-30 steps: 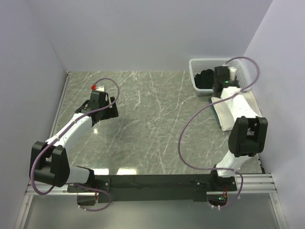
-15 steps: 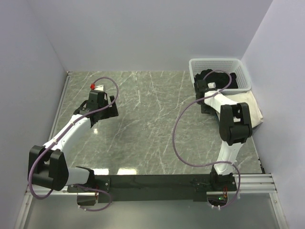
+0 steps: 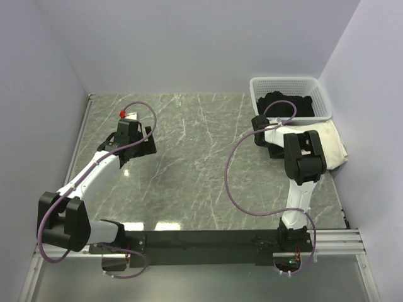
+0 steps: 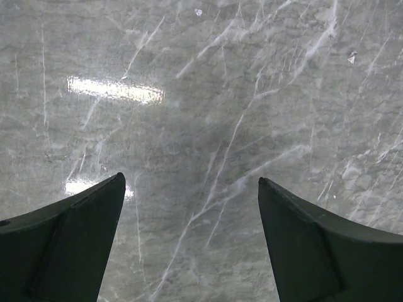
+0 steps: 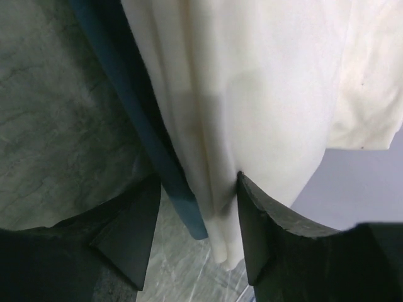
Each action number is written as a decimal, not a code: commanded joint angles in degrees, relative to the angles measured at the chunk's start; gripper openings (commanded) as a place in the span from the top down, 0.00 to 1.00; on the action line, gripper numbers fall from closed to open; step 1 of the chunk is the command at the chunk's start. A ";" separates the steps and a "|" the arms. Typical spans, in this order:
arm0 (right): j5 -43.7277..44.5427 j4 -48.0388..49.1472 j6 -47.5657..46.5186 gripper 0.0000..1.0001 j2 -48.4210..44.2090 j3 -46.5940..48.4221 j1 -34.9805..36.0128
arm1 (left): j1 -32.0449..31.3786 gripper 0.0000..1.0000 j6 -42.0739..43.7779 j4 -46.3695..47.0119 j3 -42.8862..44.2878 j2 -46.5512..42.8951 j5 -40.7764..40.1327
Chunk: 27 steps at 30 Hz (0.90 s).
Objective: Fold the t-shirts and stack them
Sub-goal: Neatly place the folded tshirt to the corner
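The cream-white t-shirt (image 3: 327,143) lies bunched on the table's right side, below the basket. My right gripper (image 3: 272,143) is at its left edge, largely under its own arm. In the right wrist view the jaws (image 5: 198,189) stand open around a folded edge of the cream t-shirt (image 5: 264,94) and of the slate-blue t-shirt (image 5: 148,145). The right finger touches the cream cloth; the left finger stands off the blue. The black t-shirt (image 3: 286,106) sits in the basket. My left gripper (image 3: 143,146) (image 4: 191,182) hangs open over bare marble, far left.
The white lattice basket (image 3: 321,91) stands in the back right corner against the walls. The right wall runs just beyond the cream shirt. A purple cable (image 3: 236,182) loops from the right arm out over the table.
The right arm has swung out of the basket, left and down to the cream shirt's near-left edge. The left arm has not moved.
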 commanded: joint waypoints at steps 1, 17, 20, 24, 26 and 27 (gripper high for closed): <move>2.97 2.41 -0.12 0.43 0.71 -0.51 0.37 | 0.20 0.09 0.61 1.27 0.25 -1.59 0.33; 2.71 2.85 -2.05 1.00 -0.70 -1.04 3.88 | 0.11 0.09 0.61 1.18 0.42 -1.68 0.85; 2.45 2.33 -1.61 1.00 -1.14 -1.30 5.98 | 0.11 0.09 0.61 1.10 0.42 -1.68 1.03; 1.66 1.01 -0.73 1.00 -1.93 -0.69 7.92 | 0.11 0.09 0.70 1.18 0.42 -1.68 1.20; 1.31 0.13 -0.30 1.00 -1.67 0.01 8.01 | 0.11 0.09 0.61 1.18 0.60 -1.68 1.55; 1.39 -0.66 1.01 0.87 -1.40 0.62 8.01 | 0.11 0.09 0.52 1.18 0.51 -1.77 1.64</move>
